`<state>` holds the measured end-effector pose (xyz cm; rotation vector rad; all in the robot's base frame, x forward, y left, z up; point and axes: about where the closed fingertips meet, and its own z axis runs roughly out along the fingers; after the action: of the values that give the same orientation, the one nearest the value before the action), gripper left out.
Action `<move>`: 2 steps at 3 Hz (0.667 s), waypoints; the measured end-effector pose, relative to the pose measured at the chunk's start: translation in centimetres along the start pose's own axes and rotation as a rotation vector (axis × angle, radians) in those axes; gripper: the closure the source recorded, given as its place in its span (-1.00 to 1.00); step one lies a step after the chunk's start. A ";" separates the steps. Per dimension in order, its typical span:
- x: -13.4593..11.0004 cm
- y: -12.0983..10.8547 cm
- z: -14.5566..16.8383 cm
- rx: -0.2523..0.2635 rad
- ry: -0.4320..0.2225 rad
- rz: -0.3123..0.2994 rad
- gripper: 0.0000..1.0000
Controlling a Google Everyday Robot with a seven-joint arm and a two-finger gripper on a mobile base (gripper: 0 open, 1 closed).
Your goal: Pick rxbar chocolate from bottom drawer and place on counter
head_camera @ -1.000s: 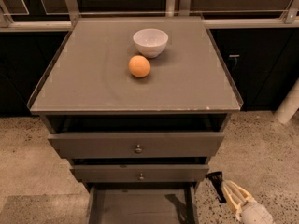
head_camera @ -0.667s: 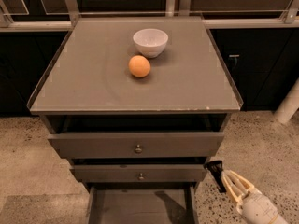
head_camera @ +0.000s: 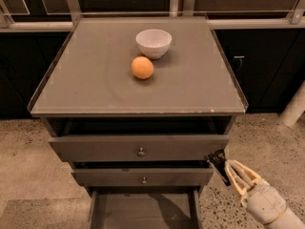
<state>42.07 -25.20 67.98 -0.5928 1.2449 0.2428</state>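
We saw a white bowl [head_camera: 153, 42] on the grey desk [head_camera: 86, 87], with an orange [head_camera: 142, 67] just in front of it. The bottom drawer [head_camera: 143, 209] stood pulled out, its grey floor cut off by the lower edge. At lower right, beside the drawers, the tool [head_camera: 226, 169] pointed up and left, clamped on the small black rxbar chocolate [head_camera: 216, 160]. Its arm ran out of view.

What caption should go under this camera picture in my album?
Pincer right of the open bottom drawer holds the rxbar chocolate; orange and bowl on counter.
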 end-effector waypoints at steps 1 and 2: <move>-3.3 -1.1 0.4 -0.004 0.000 -0.094 1.00; -10.4 -2.8 1.8 -0.011 -0.020 -0.257 1.00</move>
<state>41.52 -25.05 78.88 -0.7507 1.1353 0.0402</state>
